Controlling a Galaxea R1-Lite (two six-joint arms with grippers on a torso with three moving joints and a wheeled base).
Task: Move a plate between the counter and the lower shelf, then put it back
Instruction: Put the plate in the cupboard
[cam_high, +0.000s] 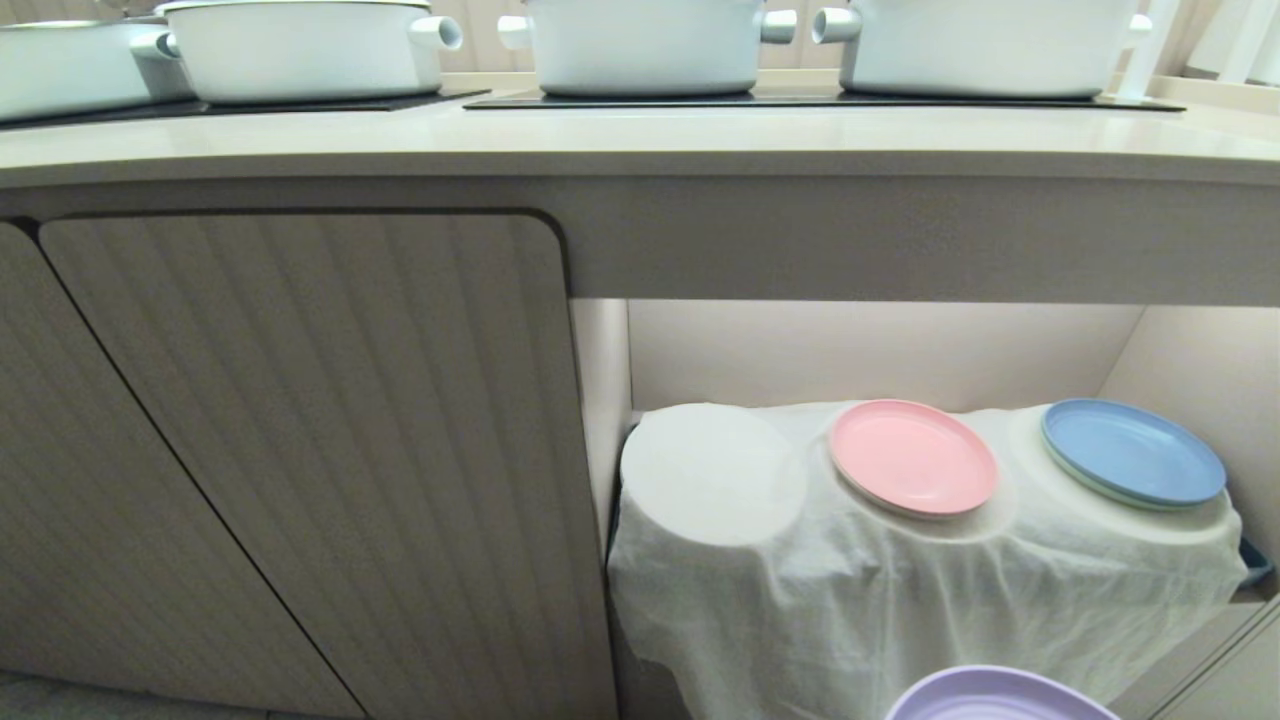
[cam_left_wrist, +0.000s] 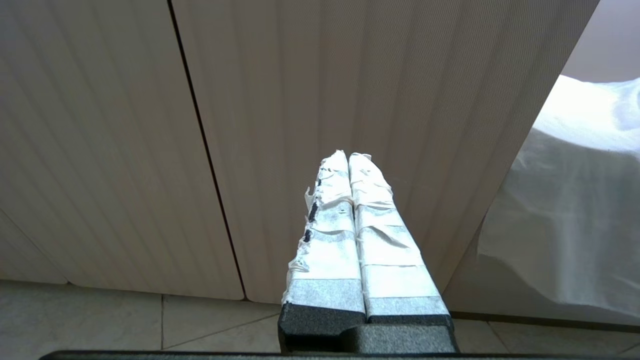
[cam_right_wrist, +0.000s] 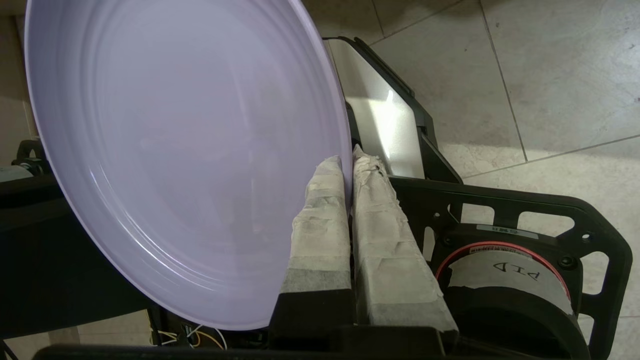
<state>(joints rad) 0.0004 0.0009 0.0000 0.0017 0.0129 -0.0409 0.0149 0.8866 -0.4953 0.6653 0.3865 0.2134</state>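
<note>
The lilac plate (cam_right_wrist: 175, 160) fills much of the right wrist view, held out over the robot's base and the floor. My right gripper (cam_right_wrist: 350, 161) is shut on its rim, one taped finger on each face. In the head view only the plate's far edge (cam_high: 995, 692) shows at the bottom, in front of the lower shelf (cam_high: 900, 600), whose white cloth covers three humps; the left hump (cam_high: 712, 475) is bare. The counter (cam_high: 640, 140) runs across the top. My left gripper (cam_left_wrist: 348, 156) is shut and empty, facing the cabinet doors (cam_left_wrist: 300, 125) low near the floor.
A pink plate (cam_high: 912, 456) lies on the middle hump and a blue plate (cam_high: 1132, 452) on the right one. White pots (cam_high: 645, 45) stand on the black cooktop panels (cam_high: 800, 100). A ribbed cabinet door (cam_high: 320, 450) is left of the recess. Tiled floor (cam_right_wrist: 550, 75) lies below.
</note>
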